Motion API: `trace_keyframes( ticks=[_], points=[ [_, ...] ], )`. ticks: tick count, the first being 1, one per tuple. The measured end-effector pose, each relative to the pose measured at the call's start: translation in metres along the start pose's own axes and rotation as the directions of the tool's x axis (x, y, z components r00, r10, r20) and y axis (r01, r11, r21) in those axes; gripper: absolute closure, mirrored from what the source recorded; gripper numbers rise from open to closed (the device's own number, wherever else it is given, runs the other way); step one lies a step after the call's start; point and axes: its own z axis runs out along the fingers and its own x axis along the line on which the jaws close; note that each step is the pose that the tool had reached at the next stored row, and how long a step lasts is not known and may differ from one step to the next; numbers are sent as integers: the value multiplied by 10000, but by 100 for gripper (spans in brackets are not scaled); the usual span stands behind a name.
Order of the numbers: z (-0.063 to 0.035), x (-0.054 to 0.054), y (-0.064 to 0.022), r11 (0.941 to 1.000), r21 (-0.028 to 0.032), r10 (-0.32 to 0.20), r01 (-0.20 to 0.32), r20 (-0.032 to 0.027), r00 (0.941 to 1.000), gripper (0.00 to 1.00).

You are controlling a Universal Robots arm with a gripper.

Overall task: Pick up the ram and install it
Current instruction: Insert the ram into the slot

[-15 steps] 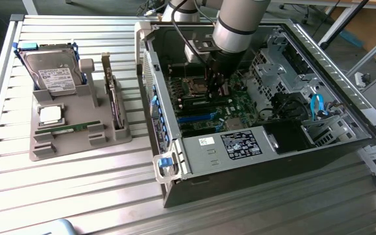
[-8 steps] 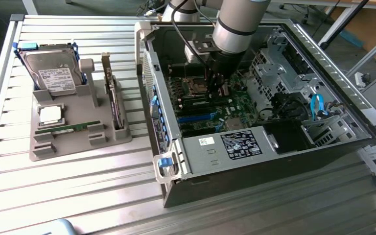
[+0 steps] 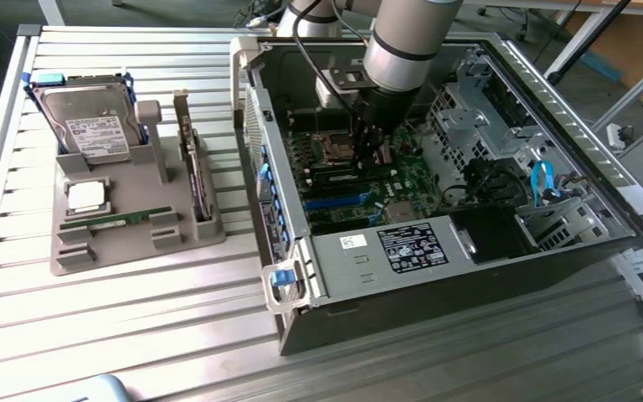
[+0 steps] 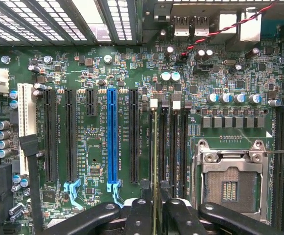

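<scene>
Inside the computer case (image 3: 455,251), the end effector (image 4: 154,208) hung low over the motherboard (image 4: 98,73), its fingers (image 4: 137,215) slightly parted either side of the ram (image 4: 154,161), which stood edge-on in a memory slot beside the processor socket (image 4: 229,181).

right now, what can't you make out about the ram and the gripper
- Exterior view: the tip of the gripper and the slots under it, hidden by the arm.
- Wrist view: the ram shows edge-on as a thin line; whether it is seated is unclear.
- Wrist view: the gripper's body, cut off by the picture's edge.
</scene>
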Motion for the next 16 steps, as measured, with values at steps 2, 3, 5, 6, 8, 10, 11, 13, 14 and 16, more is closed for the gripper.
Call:
trace_keyframes(
  ticks=[2, 3, 5, 6, 8, 10, 11, 13, 14, 16],
  points=[
    [0, 0, 0, 10000, 0, 0, 0, -4, 10000, 81],
    [-5, 0, 0, 10000, -1, 0, 0, -5, 10000, 81],
    [-35, 0, 0, 10000, 0, 0, 0, -4, 10000, 81],
    [-63, 0, 0, 10000, 1, 0, 0, -4, 10000, 81],
    [-113, 1, 0, 10000, 1, 0, 0, -5, 10000, 81],
    [-158, 1, 1, 10000, 1, 0, 0, -4, 10000, 81],
    [-177, 1, 1, 10000, 1, 0, 0, -6, 10000, 81],
    [-215, 2, 1, 10000, 2, 0, 0, -7, 10000, 81],
    [-234, 2, 1, 10000, 2, 0, 0, -7, 10000, 81],
    [-267, 2, 1, 10000, 2, 0, 0, -7, 10000, 81]
  ],
)
